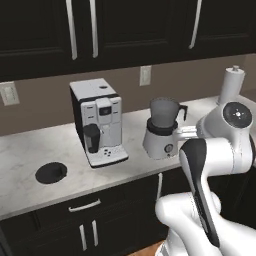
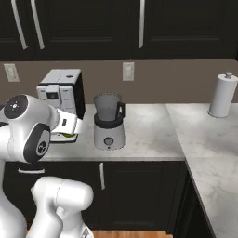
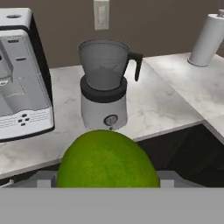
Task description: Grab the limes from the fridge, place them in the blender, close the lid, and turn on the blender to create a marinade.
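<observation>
My gripper (image 2: 70,133) is shut on a lime (image 3: 107,159), a round yellow-green fruit that looms large at the bottom of the hand view. A sliver of the lime (image 2: 69,135) peeks out under the white hand in the right base view. The hand hovers in front of the counter, left of the blender (image 2: 108,122) and short of it. The blender (image 3: 105,85) has a grey base with a knob and a dark jar open at the top. Its lid (image 1: 51,172), a flat black disc, lies on the counter far to the left. The fridge is out of view.
A boxy white coffee machine (image 1: 97,122) stands just left of the blender (image 1: 162,130). At the back right corner of the counter is a paper towel roll (image 2: 222,95). Dark cabinets hang above the counter, and dark cabinet doors run below it.
</observation>
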Robot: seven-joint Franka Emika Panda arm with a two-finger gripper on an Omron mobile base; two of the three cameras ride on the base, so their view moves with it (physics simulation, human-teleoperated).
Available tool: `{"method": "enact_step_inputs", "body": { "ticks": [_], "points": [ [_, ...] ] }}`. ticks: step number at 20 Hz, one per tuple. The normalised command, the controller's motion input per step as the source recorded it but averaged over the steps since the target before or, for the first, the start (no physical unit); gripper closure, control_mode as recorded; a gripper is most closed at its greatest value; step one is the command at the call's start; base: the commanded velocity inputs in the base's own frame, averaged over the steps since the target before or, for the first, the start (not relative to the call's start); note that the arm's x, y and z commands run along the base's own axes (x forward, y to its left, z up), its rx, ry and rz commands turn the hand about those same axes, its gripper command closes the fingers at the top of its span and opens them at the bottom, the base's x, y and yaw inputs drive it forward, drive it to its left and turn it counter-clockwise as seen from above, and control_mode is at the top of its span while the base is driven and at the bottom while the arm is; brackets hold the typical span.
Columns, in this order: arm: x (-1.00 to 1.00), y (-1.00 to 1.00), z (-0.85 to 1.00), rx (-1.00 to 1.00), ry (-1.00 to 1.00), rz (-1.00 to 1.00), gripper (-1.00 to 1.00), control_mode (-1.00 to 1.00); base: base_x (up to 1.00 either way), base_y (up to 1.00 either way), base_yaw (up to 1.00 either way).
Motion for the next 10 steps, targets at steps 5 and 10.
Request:
{"method": "enact_step_inputs", "body": {
  "ticks": [5,10],
  "points": [
    [0.0,0.0,0.0,0.0,0.0,0.0,1.0,1.0,0.5,-0.32,0.11],
    [0.11,-0.2,0.14,0.03,-0.06,0.05,1.0,-1.0,0.14,-0.13,0.04]
  ]
}}
